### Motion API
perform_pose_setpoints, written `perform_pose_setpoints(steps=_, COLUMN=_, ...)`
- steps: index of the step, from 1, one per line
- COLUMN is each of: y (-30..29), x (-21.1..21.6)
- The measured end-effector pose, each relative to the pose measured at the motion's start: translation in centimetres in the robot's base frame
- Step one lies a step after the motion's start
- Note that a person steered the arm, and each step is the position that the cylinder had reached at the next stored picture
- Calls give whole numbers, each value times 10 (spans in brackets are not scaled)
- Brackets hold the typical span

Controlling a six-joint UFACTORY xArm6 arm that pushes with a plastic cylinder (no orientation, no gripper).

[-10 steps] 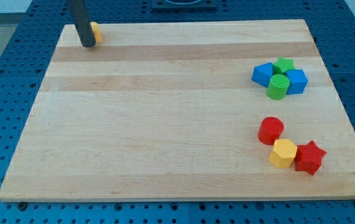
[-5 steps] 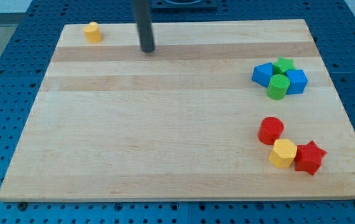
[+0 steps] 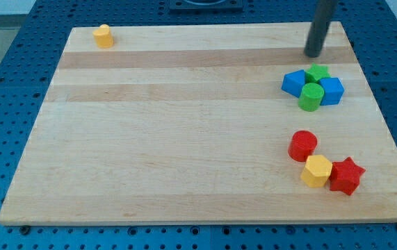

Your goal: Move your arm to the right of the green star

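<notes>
The green star (image 3: 317,72) sits at the view's right, at the top of a tight cluster with a green cylinder (image 3: 311,96) below it, a blue block (image 3: 295,82) on its left and another blue block (image 3: 331,90) on its right. My tip (image 3: 313,53) rests on the wooden board (image 3: 184,139), just above the green star and apart from it, near the board's top right.
A red cylinder (image 3: 302,146), a yellow hexagonal block (image 3: 316,171) and a red star (image 3: 346,176) lie together at the lower right. A small yellow block (image 3: 103,35) stands alone at the board's top left corner.
My tip has swept from the top left beside the yellow block, across the board's top edge, to just above the green star. No block has moved.
</notes>
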State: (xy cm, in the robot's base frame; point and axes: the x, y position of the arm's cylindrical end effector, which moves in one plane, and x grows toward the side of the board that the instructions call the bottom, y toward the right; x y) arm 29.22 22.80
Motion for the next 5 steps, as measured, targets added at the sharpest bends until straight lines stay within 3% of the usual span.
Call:
perform_pose_setpoints(steps=2, y=41, x=32)
perform_pose_setpoints(steps=5, y=30, x=70)
